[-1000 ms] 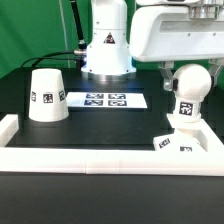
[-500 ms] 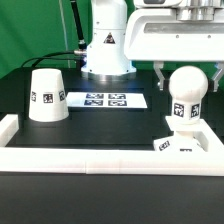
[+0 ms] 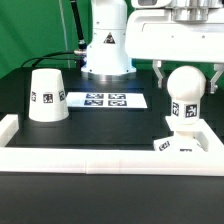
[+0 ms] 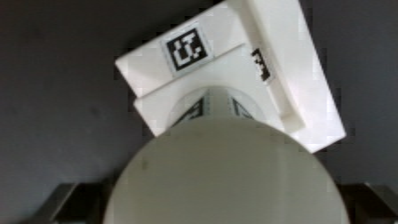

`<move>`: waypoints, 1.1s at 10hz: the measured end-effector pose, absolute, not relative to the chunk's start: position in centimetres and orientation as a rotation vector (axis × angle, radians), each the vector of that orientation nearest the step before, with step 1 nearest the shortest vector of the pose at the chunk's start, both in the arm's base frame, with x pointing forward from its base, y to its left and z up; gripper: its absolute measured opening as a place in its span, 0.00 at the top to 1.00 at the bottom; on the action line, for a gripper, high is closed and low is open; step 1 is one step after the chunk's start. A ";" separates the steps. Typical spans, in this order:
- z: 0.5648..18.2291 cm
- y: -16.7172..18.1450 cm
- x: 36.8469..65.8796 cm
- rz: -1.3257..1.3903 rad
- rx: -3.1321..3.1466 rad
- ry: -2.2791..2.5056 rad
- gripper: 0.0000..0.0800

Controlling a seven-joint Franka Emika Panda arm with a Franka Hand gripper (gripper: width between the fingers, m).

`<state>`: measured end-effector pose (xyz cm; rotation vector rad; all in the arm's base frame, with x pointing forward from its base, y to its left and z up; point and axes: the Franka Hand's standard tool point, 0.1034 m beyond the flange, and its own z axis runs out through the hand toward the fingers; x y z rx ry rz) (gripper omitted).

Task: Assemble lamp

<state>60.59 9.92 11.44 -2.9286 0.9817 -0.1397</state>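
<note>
Exterior view: I am seeing the claw [image 3: 188, 74] hanging over the exterior view's right side of the black tabletop [image 3: 120, 125]. Its two dark fingers [image 3: 160, 72] are spread wide and standing either side of the bulb's ball, gripping it. The bulb [image 3: 186, 95] is standing upright, stem down, on the flat square base [image 3: 178, 145], the stem's tag facing the camera. The base is sitting in the corner formed by the white border rails [image 3: 100, 160], just behind the front rail and near the rail on the exterior view's right. The shade [image 3: 47, 97] is resting wide end down well apart from them, toward the exterior view's left, one tag facing forward. Between shade and bulb the marker board [image 3: 105, 100] is lying flat, in front of the arm's white pedestal [image 3: 106, 45]. Wrist view: I am looking straight down the bulb. Its rounded ball is filling the near part of the picture, out of focus, and the tagged stem is running away from it to the base. The base is showing two tags on its sloping sides, with dark tabletop around it. Beside the ball I am catching grey blurs [image 4: 75, 203], too soft to identify.
</note>
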 end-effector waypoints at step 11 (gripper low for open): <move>11.4 10.8 60.5 -0.045 -2.559 1.605 0.13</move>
